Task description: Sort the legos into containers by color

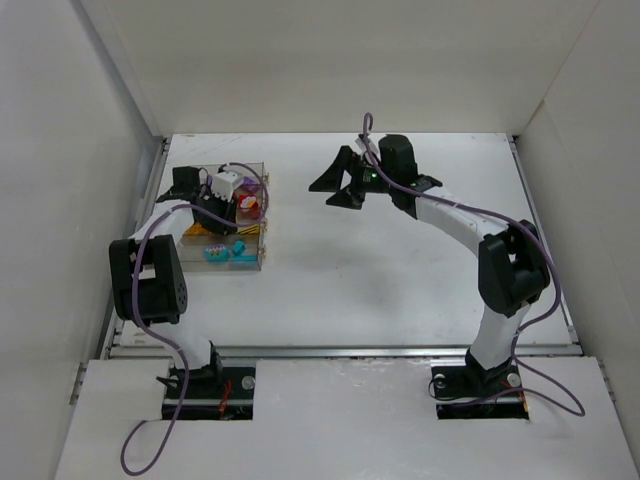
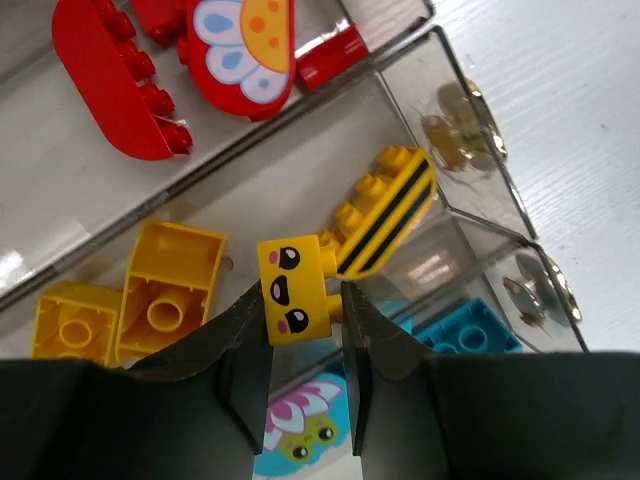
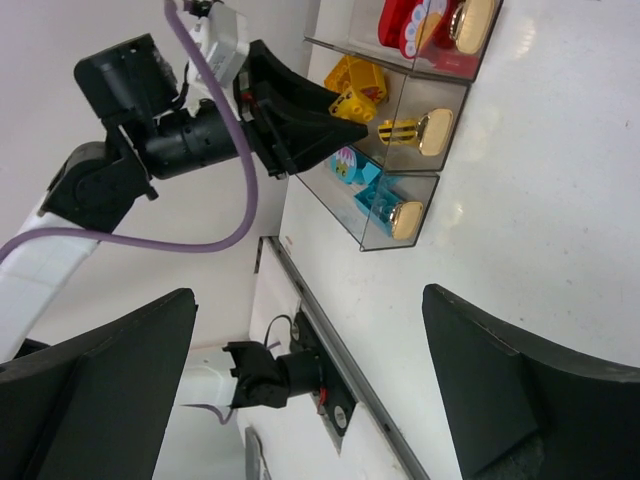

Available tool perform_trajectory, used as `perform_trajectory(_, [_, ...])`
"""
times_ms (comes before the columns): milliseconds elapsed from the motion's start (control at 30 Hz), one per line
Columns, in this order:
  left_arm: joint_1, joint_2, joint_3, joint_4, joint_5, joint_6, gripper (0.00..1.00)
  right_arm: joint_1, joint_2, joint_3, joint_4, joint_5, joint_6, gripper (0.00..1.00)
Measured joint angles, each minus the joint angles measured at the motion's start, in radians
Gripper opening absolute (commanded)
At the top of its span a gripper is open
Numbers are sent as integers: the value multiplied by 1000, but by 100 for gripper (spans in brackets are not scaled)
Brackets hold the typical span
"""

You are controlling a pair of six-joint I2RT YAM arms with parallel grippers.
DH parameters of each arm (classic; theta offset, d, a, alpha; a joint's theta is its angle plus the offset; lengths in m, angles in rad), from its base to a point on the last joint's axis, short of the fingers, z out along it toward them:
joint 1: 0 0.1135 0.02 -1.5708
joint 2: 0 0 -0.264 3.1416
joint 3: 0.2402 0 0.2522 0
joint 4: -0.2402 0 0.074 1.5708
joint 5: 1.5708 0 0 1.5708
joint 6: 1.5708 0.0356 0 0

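Note:
The containers [image 1: 262, 235] are a row of clear bins at the left of the table, with my left gripper [image 1: 232, 207] over them. In the left wrist view my left gripper [image 2: 303, 300] is letting go of a yellow brick with a face [image 2: 292, 285], above the yellow bin. That bin holds two plain yellow bricks [image 2: 170, 290] and a yellow black-striped brick [image 2: 390, 205]. Red bricks [image 2: 110, 80] and a red flower tile [image 2: 245, 50] lie in the bin beyond. A cyan brick [image 2: 465, 335] and a cyan flower tile [image 2: 300, 430] lie in the nearer bin. My right gripper [image 1: 340, 185] is open and empty, raised over mid-table.
Gold front tabs [image 2: 465, 120] mark the bins' open-table side. The right wrist view shows the bins [image 3: 400, 130] from the side with the left arm [image 3: 180, 140] above them. White walls enclose the table on the left, back and right.

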Motion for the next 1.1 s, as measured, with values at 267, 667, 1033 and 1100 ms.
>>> perform_trajectory(267, [0,24,23,-5,-2,2,50,0,0,18,-19,3,-15,100])
perform_trajectory(667, [1,-73,55,-4,-11,-38,50,-14,0,29,-52,2,-50,100])
perform_trajectory(1033, [84,-276,218,219,-558,-155,85,-261,-95,372,-691,724,-471,100])
perform_trajectory(1100, [148,-276,235,254,-705,-190,88,-253,-156,396,-763,904,-522,100])
